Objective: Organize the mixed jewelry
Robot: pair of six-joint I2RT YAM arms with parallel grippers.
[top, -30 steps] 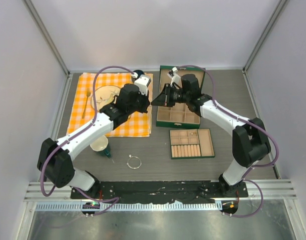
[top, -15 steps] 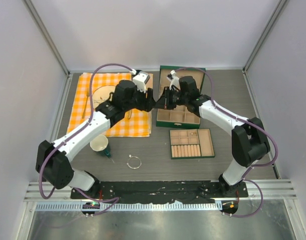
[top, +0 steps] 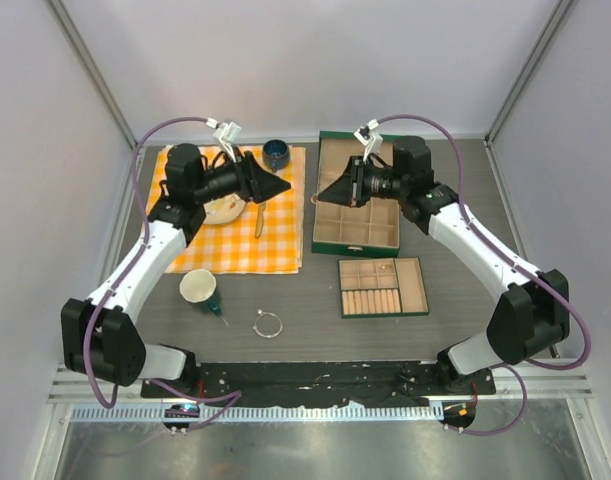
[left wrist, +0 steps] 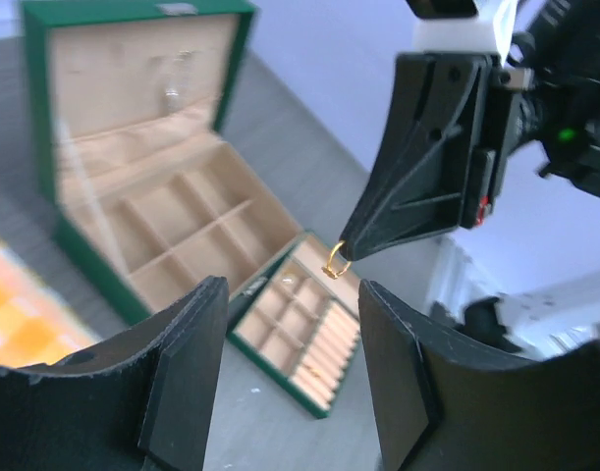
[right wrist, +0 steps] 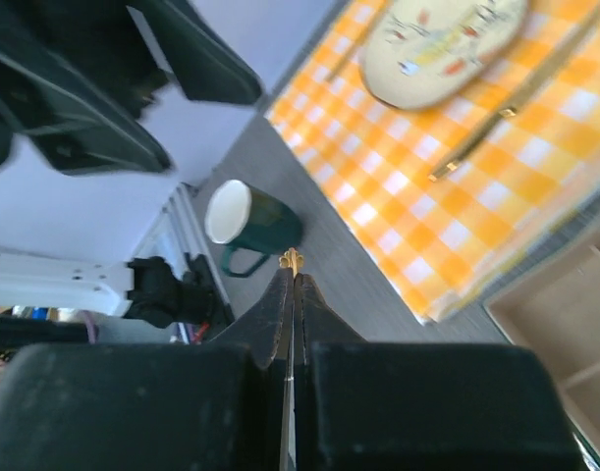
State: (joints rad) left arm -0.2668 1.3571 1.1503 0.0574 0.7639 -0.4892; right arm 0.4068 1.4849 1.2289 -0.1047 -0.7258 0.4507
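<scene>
The grey bench (top: pixel 445 330) carries an open green box (top: pixel 357 236), an orange checked cloth (top: pixel 220 250) to its left and a green tray (top: pixel 383 300) in front of the box. The left gripper (top: pixel 280 187) is raised over the cloth, its jaws spread apart with nothing between them. The right gripper (top: pixel 322 196) faces it from above the box's left edge, well apart. A cup (top: pixel 197 287) stands below the cloth, and the silver bangle (top: pixel 268 325) lies loose on the bench near it, far from both sets of jaws.

The gold ring (left wrist: pixel 336 263) hangs pinched at the very tips of the right gripper's closed jaws, held in the air. The overhead view shows it as a small loop. The left wrist view shows its open loop; the right wrist view shows only a gold speck at the tips.
</scene>
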